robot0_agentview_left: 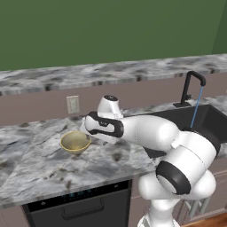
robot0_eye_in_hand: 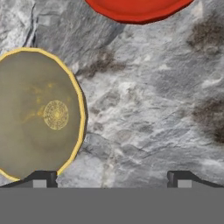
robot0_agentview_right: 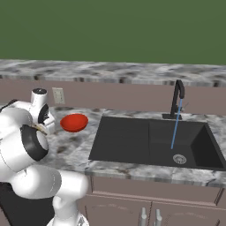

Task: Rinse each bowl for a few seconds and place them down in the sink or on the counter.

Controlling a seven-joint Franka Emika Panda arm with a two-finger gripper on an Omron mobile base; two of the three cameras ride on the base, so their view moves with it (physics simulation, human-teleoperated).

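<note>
On the counter (robot0_agentview_left: 40, 155) to the left of the sink (robot0_agentview_right: 132, 141), we found both bowls resting on the marbled stone, near each other but not touching. Our hand view looked straight down at them: the tan bowl (robot0_eye_in_hand: 37, 114) lay at the left of that view, its yellow rim and speckled inside facing up, and the red bowl (robot0_eye_in_hand: 138, 9) showed at the top edge. Our gripper (robot0_eye_in_hand: 111, 178) hung above the bare stone between them with its jaws spread wide and nothing between them; one fingertip (robot0_eye_in_hand: 41, 178) stood over the rim of the tan bowl, the other over plain counter. From the left base view we saw the tan bowl (robot0_agentview_left: 76, 142) just beside the hand, and from the right base view the red bowl (robot0_agentview_right: 74, 122) close to the sink's left edge. A thin blue stream (robot0_agentview_right: 175, 126) ran from the black faucet (robot0_agentview_right: 177, 99) into the basin near the silver drain (robot0_agentview_right: 179, 159).
</note>
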